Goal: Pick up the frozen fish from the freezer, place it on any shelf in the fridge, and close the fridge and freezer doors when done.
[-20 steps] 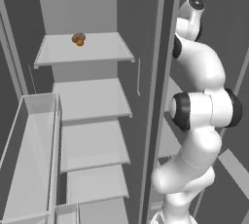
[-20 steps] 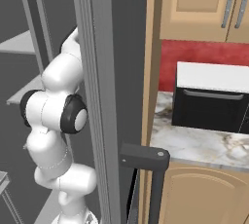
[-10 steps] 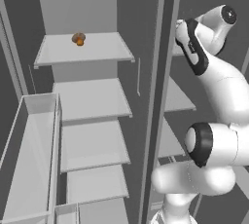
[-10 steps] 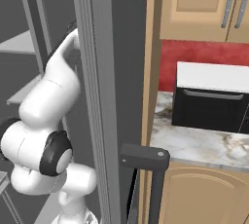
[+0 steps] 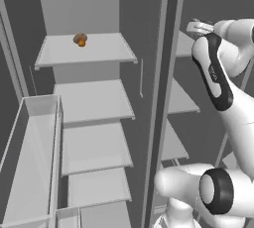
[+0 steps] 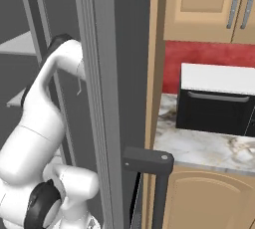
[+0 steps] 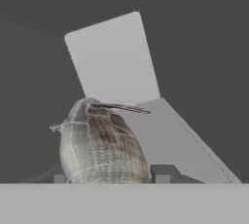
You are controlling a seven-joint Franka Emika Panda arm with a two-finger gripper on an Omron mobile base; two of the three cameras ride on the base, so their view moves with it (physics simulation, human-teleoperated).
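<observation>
Arm: the white arm rises beside the freezer (image 5: pixel 198 103), bends at a dark elbow low down, then runs up and folds at a second dark joint, so that the hand reaches into the freezer at the height of an upper short shelf (image 5: pixel 184 45).
Arm from the other side: in the right base view it arches up and over behind the edge of the freezer door (image 6: pixel 97 98), and the hand passes out of sight behind that door.
Claw: in the hand view the claw (image 7: pixel 112 177) shows two dark tips low in the picture, one on each side of the frozen fish (image 7: pixel 99 145); the tips stand narrow and close about its body and hold it.
Frozen fish: a silvery-grey scaled body with thin fins, inside the freezer, held between the claw's tips in front of a pale shelf slab (image 7: pixel 160 135) that runs away from the claw.
Fridge: the fridge (image 5: pixel 89 98), left of the freezer, stands open with broad pale shelves; a small orange-brown lump (image 5: pixel 80 39) sits on the top one.
Tabletop: right of the freezer door, a marbled tabletop (image 6: pixel 199 146) carries a black oven (image 6: pixel 214 108).
</observation>
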